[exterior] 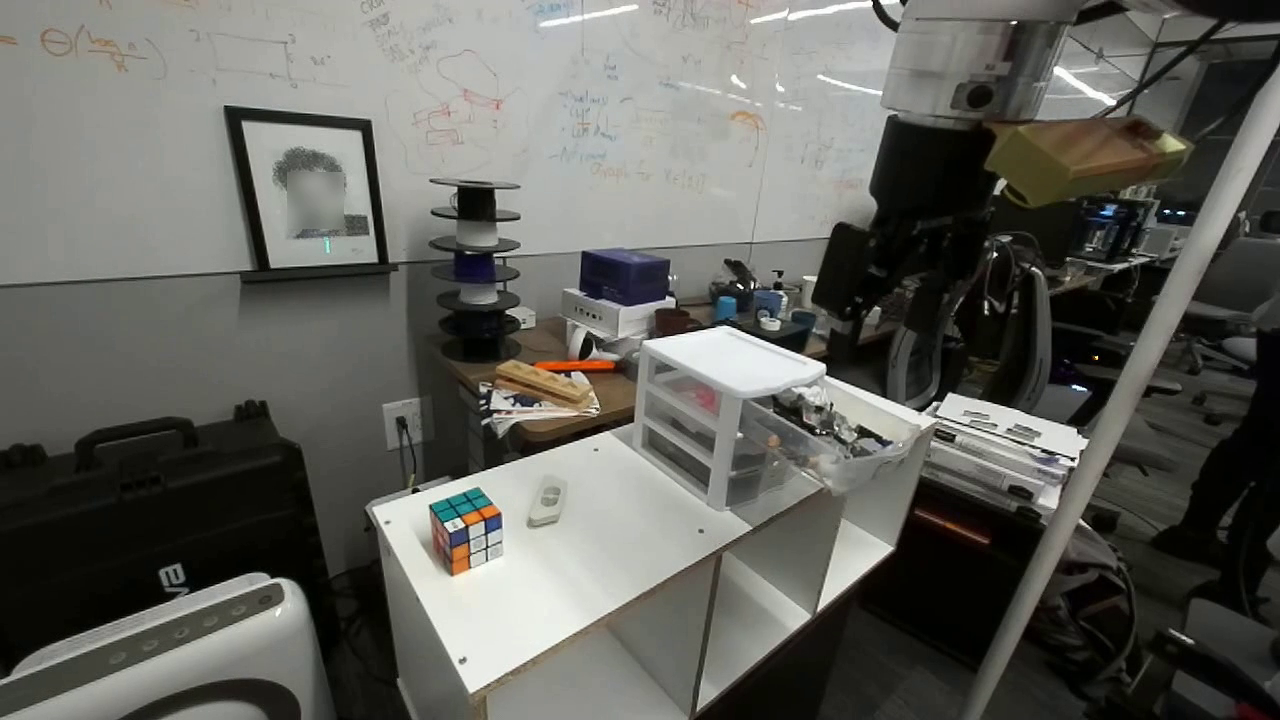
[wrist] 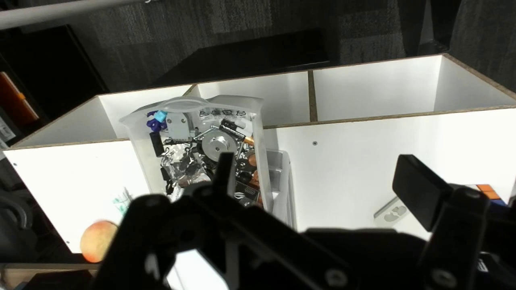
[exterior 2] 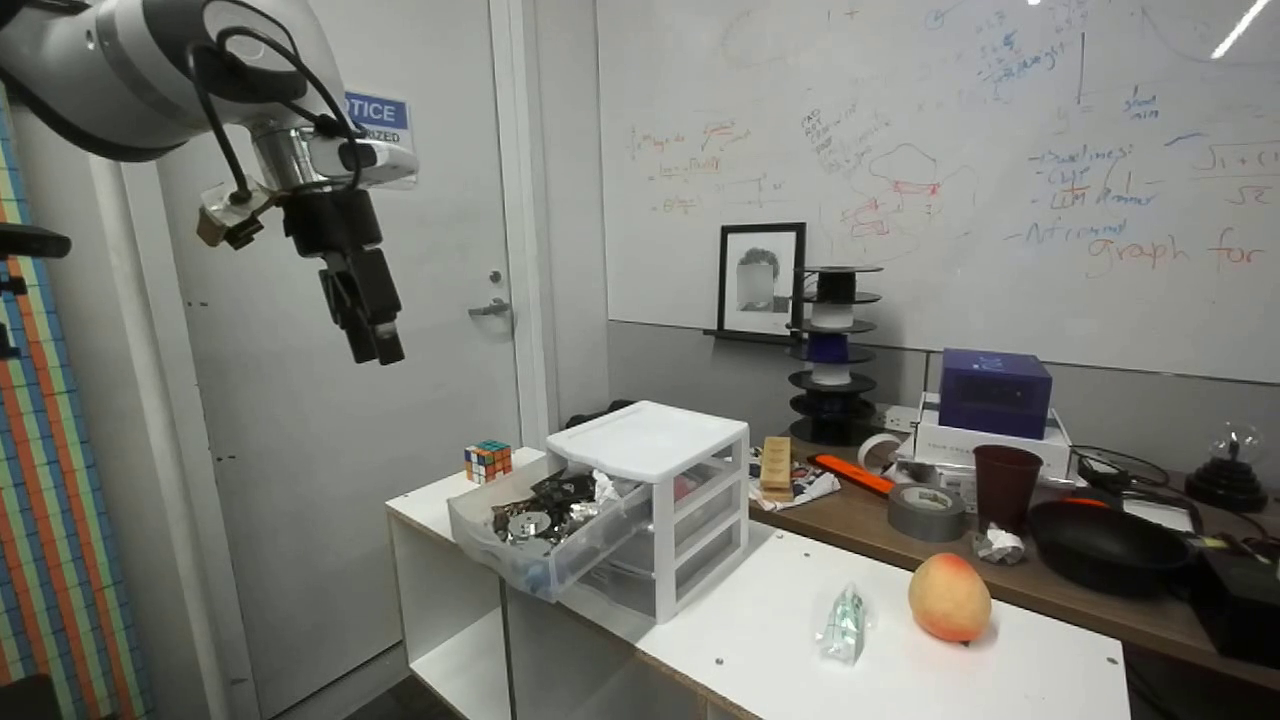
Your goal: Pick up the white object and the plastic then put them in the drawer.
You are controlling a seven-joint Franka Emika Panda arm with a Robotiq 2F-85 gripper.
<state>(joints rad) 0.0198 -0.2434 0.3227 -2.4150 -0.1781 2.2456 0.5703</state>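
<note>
A small whitish piece with rounded markings, the white object (exterior: 547, 502), lies flat on the white cabinet top beside the puzzle cube; the wrist view shows the white object (wrist: 393, 211) partly behind a finger. Crumpled clear plastic (exterior 2: 845, 625) with green print rests on the cabinet, on the far side of the drawer unit from the cube. The drawer (exterior 2: 500, 555), the unit's top one, is pulled out and full of small metal and black parts. My gripper (wrist: 322, 177) is high above the cabinet, open, with nothing between its fingers. In an exterior view the gripper (exterior 2: 377, 348) points downward.
The white drawer unit (exterior: 735, 362) stands on the cabinet (exterior: 590, 590). A puzzle cube (exterior: 467, 530) sits at one end, a peach-like fruit (exterior 2: 950, 598) near the plastic. Behind is a wooden desk with a spool stack (exterior 2: 833, 355), tape roll (exterior 2: 927, 512) and black pan (exterior 2: 1110, 545).
</note>
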